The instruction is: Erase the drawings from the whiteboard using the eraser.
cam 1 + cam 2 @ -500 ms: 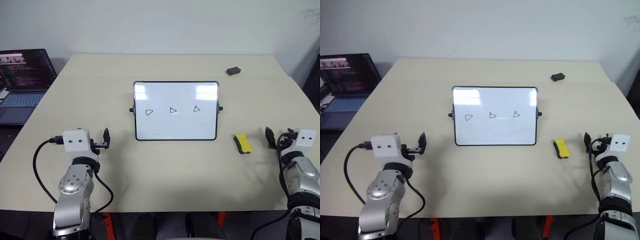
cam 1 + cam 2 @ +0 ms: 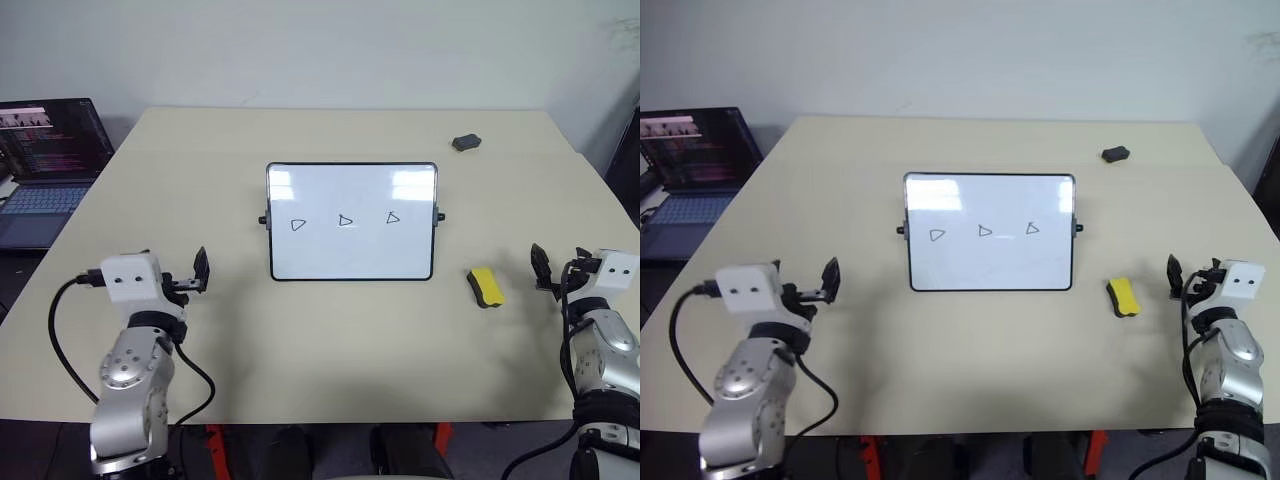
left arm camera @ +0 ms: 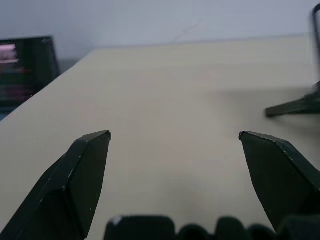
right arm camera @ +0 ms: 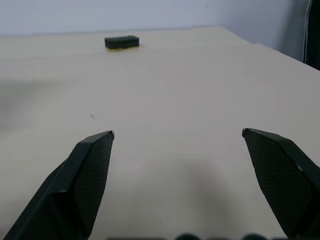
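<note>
You are looking at the eraser point(image 2: 486, 287) lying lower right of the whiteboard point(image 2: 351, 222), likely light and stiff, best pinched across its yellow sides, while the right gripper point(image 2: 556, 272) and left gripper point(image 2: 199, 272) are both hovering wide open, empty.

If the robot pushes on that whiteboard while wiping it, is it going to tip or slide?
The whiteboard seems propped on side knobs and a thin foot, so a firm push may tilt or tip it backward. It looks thin and light, so it could slide on the smooth table. Its glossy face probably gives little grip.
</note>
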